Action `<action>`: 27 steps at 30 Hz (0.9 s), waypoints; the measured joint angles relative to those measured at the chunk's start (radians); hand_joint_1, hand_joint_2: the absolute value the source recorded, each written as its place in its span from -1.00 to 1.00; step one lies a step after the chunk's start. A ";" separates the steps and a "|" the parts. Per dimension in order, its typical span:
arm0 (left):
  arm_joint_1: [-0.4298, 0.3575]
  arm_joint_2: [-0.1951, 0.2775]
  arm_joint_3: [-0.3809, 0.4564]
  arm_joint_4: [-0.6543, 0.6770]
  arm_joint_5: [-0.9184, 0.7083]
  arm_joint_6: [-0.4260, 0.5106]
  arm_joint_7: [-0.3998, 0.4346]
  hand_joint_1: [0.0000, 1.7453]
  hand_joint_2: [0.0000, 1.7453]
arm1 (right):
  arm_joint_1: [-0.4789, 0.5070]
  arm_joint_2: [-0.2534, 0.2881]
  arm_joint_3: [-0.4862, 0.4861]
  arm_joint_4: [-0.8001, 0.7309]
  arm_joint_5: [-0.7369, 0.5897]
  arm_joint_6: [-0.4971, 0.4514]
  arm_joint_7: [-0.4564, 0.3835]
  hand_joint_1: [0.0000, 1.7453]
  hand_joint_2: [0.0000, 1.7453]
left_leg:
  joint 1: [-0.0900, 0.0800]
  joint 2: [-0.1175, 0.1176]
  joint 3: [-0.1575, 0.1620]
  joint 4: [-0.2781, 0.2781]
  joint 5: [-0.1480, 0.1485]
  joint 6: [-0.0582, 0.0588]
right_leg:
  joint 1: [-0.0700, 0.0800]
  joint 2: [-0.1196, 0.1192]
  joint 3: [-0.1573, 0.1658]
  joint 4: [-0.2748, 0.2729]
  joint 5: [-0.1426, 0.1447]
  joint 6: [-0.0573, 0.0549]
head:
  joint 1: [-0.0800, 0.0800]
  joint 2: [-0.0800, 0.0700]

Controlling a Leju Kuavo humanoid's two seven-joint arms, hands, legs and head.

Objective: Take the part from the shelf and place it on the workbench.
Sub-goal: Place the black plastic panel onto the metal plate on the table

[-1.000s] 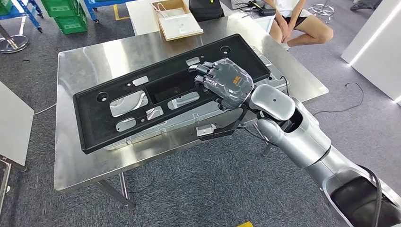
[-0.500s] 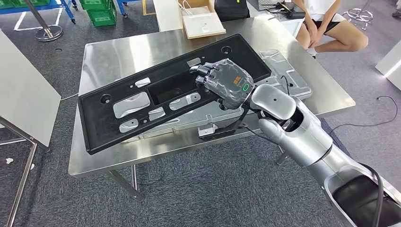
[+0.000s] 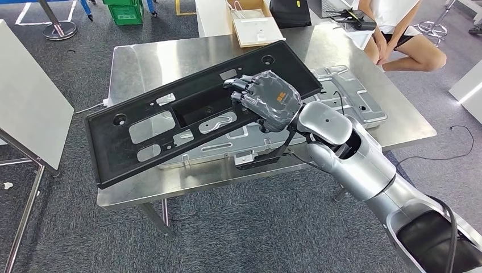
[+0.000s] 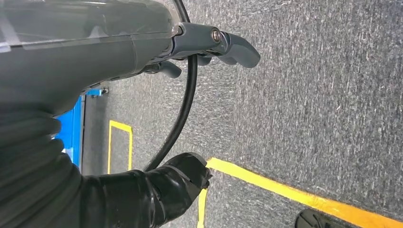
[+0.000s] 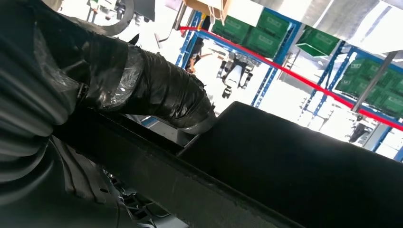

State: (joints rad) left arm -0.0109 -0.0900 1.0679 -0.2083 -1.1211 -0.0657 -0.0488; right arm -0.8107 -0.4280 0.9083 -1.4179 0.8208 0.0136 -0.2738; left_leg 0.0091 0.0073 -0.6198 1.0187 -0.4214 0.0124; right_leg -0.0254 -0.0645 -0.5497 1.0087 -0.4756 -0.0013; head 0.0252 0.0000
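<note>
**Long black panel carried over the table, held at one point**

Since a second ago the whole view has swung, so the camera has turned; the brushed steel table [image 3: 142,62] now sits more squarely ahead, and the right hand [image 3: 262,98] keeps the same hold on the long black plastic panel with cut-out windows [image 3: 187,116].

That hand's fingers are curled over the inner edge of the panel's central recess, gripping it; the right wrist view shows the thumb [image 5: 157,95] pressed against the panel's dark rim. The panel is tilted above the table, its far end over the middle of the table, its near end jutting past the table's front left edge. Beneath it, on the table, lies a pressed grey metal plate [image 3: 347,96], showing beyond the panel's right end.

The left hand [image 4: 214,45] hangs over grey carpet floor with yellow tape lines, holding nothing, its fingers apart.

Judging by its thin, ribbed form, the panel is probably light and fairly stiff, but long enough to lever hard against a single off-centre grip. The recess edge near the middle looks the best hold; smooth plastic could slip or swing.
</note>
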 joint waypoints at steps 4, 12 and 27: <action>0.000 0.000 0.007 0.000 -0.001 0.000 -0.002 -1.00 1.00 | 0.007 0.001 0.000 0.000 0.011 -0.019 0.008 1.00 1.00 | -0.001 0.000 0.000 0.001 0.000 0.003 | -0.001 0.000 0.001 -0.002 0.001 0.017 | 0.000 0.000; 0.000 0.000 0.013 0.000 -0.003 0.000 -0.004 -1.00 1.00 | 0.027 0.007 0.000 0.000 0.023 -0.025 0.019 1.00 1.00 | -0.001 0.001 0.002 0.001 0.000 0.003 | -0.002 0.000 0.001 -0.001 0.000 0.030 | 0.000 0.000; 0.001 0.000 0.014 0.000 -0.021 0.003 -0.005 -1.00 1.00 | 0.036 0.035 0.000 -0.006 0.036 -0.033 0.034 1.00 1.00 | 0.005 -0.005 0.036 -0.043 0.003 0.037 | -0.007 0.032 -0.025 0.062 -0.042 0.047 | 0.002 0.000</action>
State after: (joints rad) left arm -0.0104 -0.0898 1.0815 -0.2085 -1.1419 -0.0625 -0.0535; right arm -0.7743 -0.3933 0.9079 -1.4237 0.8568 -0.0193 -0.2396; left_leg 0.0137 0.0026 -0.5839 0.9753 -0.4182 0.0494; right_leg -0.0326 -0.0327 -0.5744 1.0709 -0.5173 0.0458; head 0.0274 0.0000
